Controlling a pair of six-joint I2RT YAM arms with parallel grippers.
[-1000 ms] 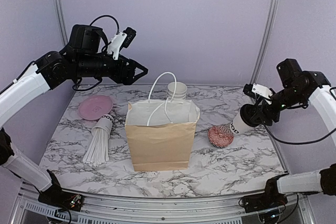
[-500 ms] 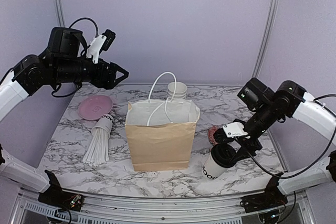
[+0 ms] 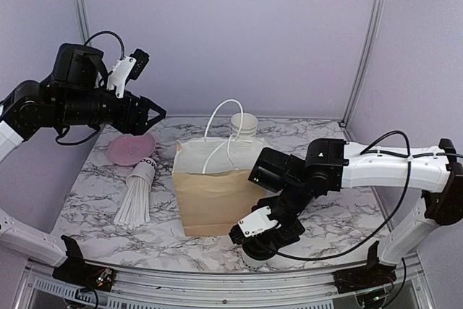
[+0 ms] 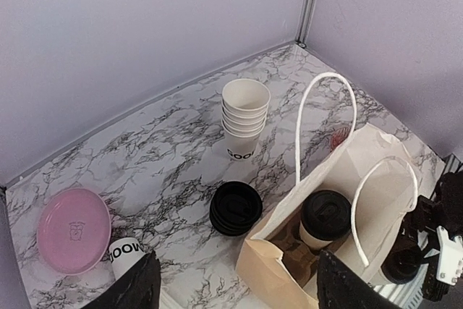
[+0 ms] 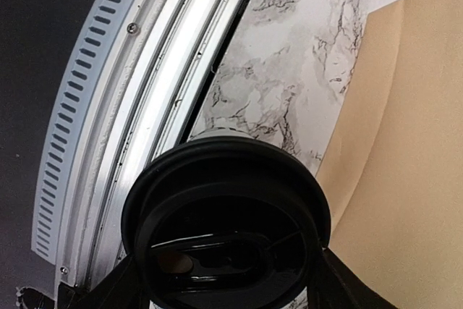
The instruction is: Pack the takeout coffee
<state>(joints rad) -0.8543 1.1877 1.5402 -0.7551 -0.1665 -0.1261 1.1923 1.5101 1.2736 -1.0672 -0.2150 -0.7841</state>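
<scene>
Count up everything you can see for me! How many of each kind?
Lidded coffee cups: 2
Brown bag: 1
Stack of lidless cups: 1
Stack of black lids: 1
Pink plate: 1
Cup of straws: 1
Reddish thing behind the bag: 1
Total: 8

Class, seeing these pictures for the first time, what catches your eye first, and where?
The brown paper bag stands open in the middle of the table, with one lidded coffee cup already inside. The right gripper holds a second lidded cup low at the near edge, just in front of the bag.
</scene>
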